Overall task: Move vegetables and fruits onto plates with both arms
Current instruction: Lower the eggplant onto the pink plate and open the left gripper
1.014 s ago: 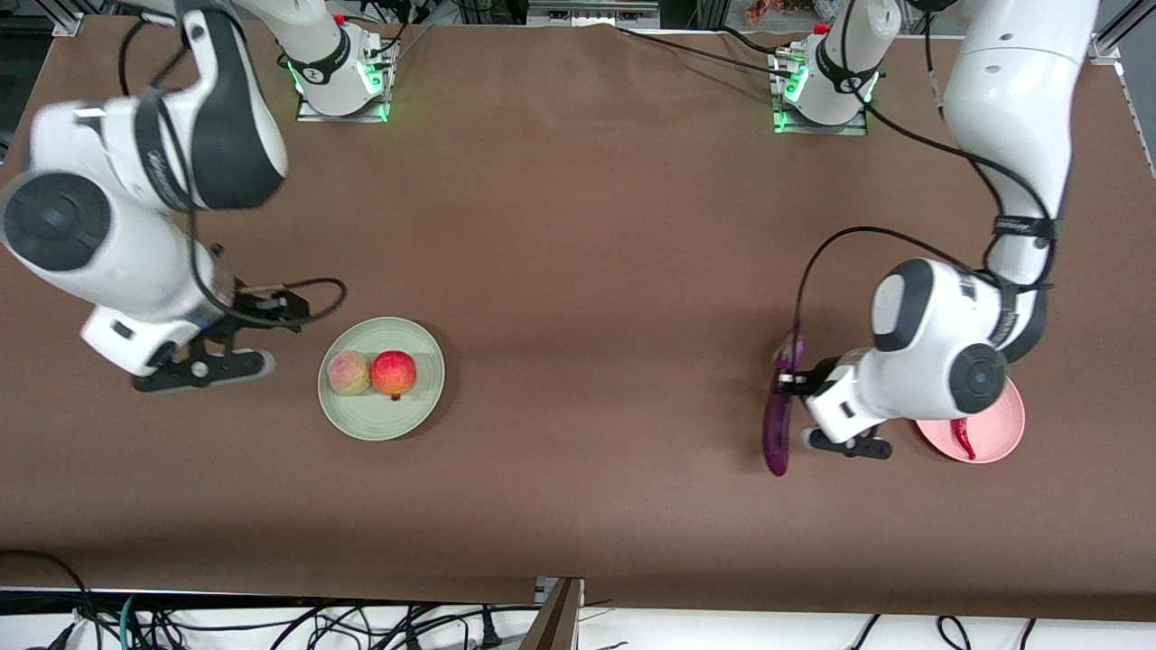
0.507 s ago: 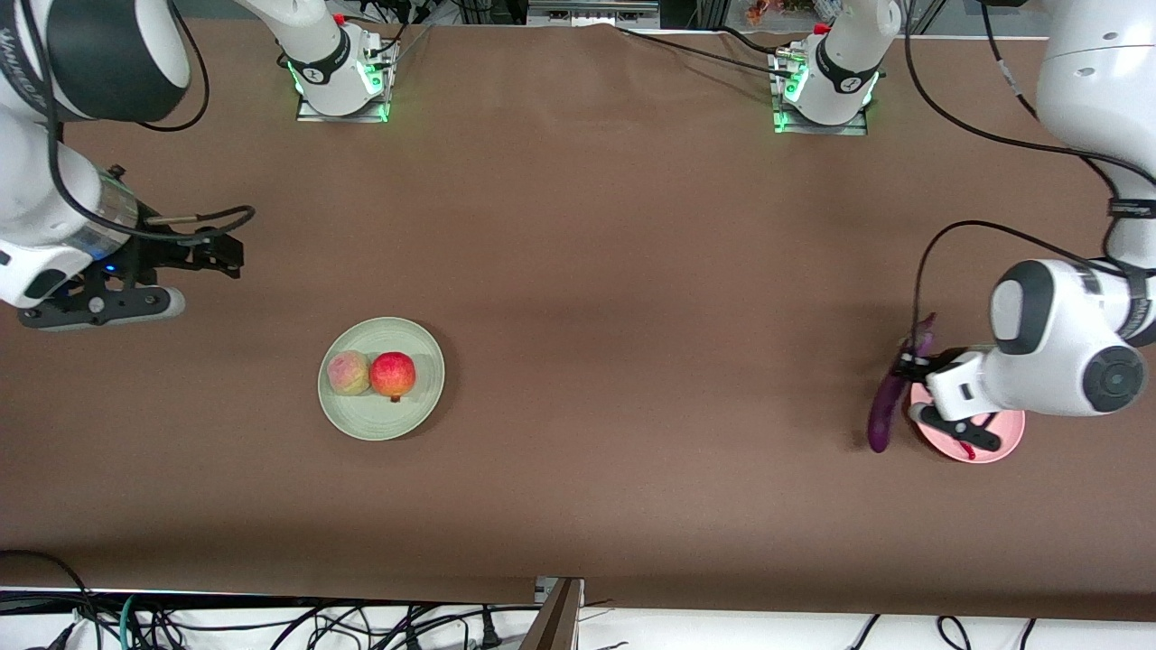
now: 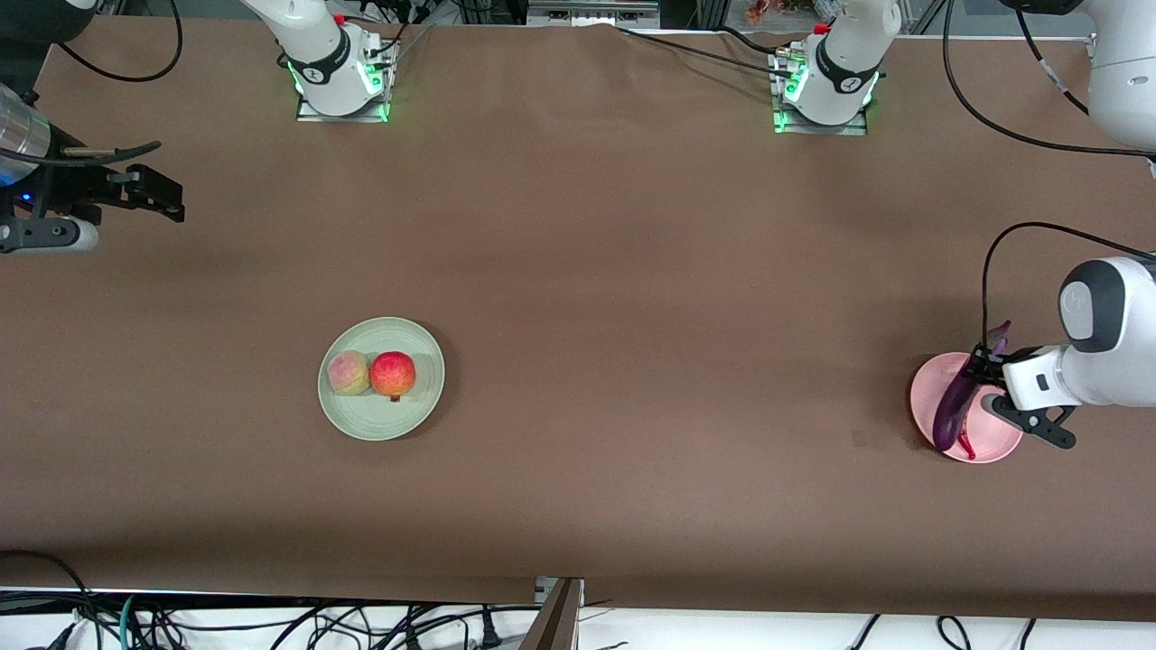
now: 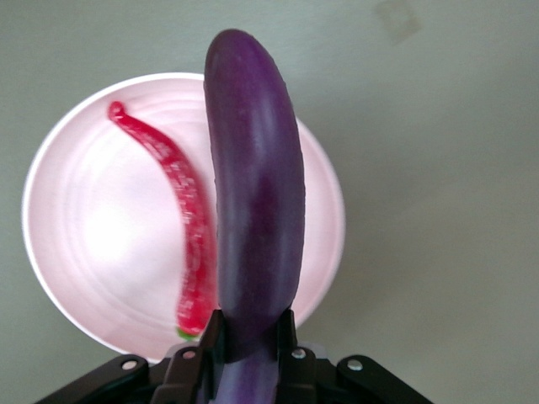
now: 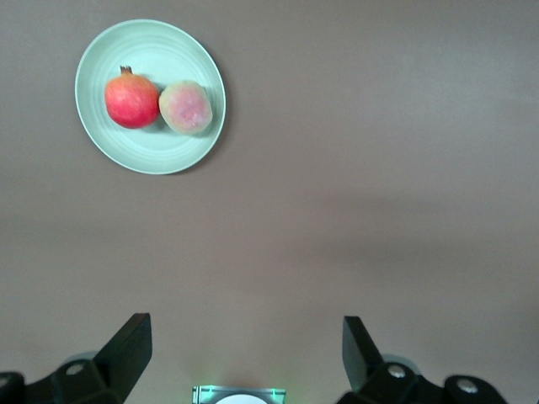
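Observation:
My left gripper (image 3: 982,373) is shut on the stem end of the purple eggplant (image 3: 951,413) and holds it, hanging tilted, over the pink plate (image 3: 930,384). The red chili (image 3: 968,445) lies on that plate. In the left wrist view the eggplant (image 4: 253,194) is clamped in my left gripper (image 4: 250,337), beside the chili (image 4: 181,219) on the pink plate (image 4: 84,227). The peach (image 3: 349,373) and the red pomegranate (image 3: 393,374) sit side by side on the green plate (image 3: 379,424). My right gripper (image 3: 165,200) is open and empty, up over the right arm's end of the table. The right wrist view shows my right gripper (image 5: 244,353), the green plate (image 5: 152,151), the peach (image 5: 186,107) and the pomegranate (image 5: 132,99).
The two arm bases (image 3: 339,72) (image 3: 826,77) stand with green lights at the table edge farthest from the front camera. Cables (image 3: 271,623) lie below the table edge nearest the camera. A brown cloth (image 3: 632,271) covers the table.
My left gripper carried the eggplant toward the left arm's end of the table, to over the pink plate. My right gripper drew away from the green plate toward the table's corner.

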`<state>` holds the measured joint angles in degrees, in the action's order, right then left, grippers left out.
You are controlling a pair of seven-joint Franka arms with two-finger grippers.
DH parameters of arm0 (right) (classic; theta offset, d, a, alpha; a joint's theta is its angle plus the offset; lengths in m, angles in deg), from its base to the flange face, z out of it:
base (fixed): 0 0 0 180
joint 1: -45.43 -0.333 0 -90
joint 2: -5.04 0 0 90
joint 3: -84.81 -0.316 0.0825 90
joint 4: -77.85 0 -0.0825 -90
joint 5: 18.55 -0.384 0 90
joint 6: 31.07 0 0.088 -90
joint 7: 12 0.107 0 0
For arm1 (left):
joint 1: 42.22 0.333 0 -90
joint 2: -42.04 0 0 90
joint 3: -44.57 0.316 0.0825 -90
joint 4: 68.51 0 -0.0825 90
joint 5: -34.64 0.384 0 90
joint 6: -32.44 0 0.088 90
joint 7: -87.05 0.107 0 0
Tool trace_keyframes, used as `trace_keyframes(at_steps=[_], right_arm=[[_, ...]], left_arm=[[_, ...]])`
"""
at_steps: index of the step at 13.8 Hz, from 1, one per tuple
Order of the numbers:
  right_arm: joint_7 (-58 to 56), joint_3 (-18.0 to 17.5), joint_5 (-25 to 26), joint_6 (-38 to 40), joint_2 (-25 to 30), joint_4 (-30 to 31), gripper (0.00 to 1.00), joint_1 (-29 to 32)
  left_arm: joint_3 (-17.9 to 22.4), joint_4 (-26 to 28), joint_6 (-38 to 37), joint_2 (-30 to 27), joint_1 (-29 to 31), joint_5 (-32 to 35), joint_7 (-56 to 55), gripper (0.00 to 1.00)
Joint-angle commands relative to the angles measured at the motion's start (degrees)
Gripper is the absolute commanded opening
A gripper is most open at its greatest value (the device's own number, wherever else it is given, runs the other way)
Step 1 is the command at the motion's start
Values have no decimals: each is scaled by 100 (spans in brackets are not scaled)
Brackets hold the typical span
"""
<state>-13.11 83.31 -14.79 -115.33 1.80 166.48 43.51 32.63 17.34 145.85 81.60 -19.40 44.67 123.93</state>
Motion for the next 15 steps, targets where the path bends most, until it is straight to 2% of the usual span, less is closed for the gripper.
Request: trace_keyframes(at_steps=[1,8,9,10,11,12,15], right_arm=[[-56,-323,11,-135,131,278,100,165],[-12,-315,-24,-56,-123,-109,100,121],[-21,-315,-33,-56,-141,-161,100,121],[-21,-324,-33,-56,-168,-205,100,121],[-12,-342,-33,-56,-177,-258,100,104],[-12,-350,-33,-56,-211,-276,100,95],[-12,-351,-33,-74,-212,-276,100,104]], left_arm=[[-80,29,295,149,91,105,206,0],[-80,29,322,280,56,17,109,0],[-80,20,331,298,56,34,109,10],[-80,20,322,298,56,43,118,39],[-80,20,331,298,56,26,118,73],[-80,20,331,298,73,8,118,100],[-89,11,322,281,100,8,170,100]])
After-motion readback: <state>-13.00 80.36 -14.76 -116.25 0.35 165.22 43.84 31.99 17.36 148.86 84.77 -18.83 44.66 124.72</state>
